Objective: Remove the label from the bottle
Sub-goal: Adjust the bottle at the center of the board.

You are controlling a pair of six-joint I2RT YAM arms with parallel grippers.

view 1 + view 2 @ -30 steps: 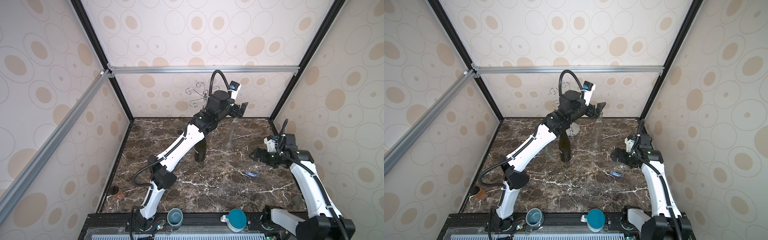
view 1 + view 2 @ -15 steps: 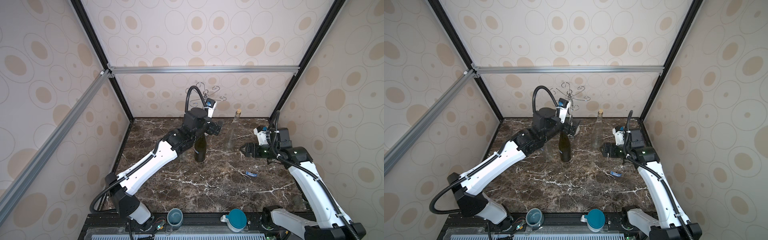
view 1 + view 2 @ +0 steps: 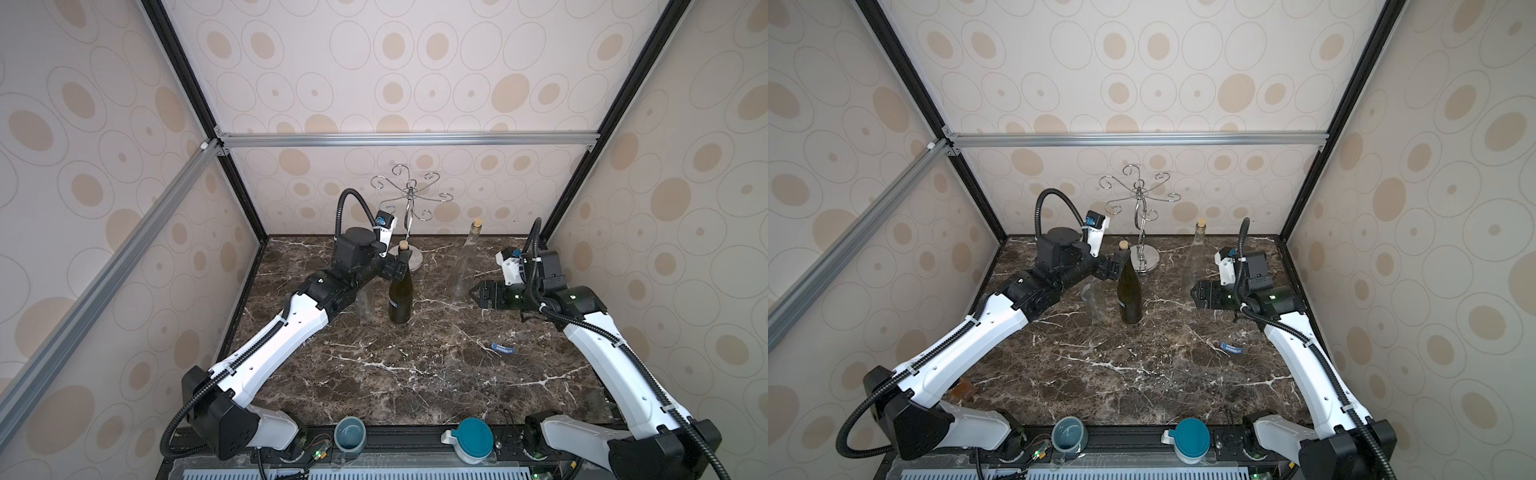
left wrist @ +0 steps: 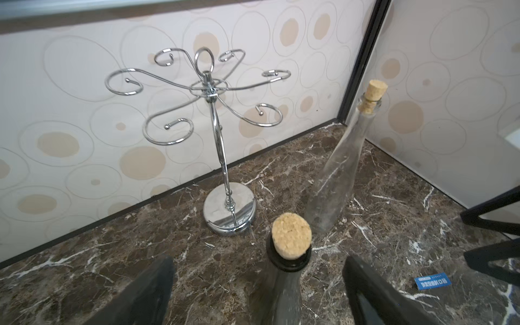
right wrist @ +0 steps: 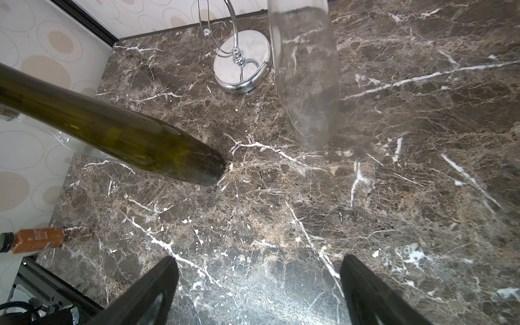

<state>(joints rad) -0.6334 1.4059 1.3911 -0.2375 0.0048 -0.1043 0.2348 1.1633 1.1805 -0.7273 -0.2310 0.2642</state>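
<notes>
Evidently the bracing step is in hand. In a top view the dark bottle stands upright on the tabletop, a small label low on its side, the left tool at its neck. The left wrist view shows those jaws wide, straddling the neck without touching. The right wrist view shows the right tool wide and empty, apart from the bottle's base. Next, I judge: clamp the neck, then bring the right tool to the label's edge.
</notes>
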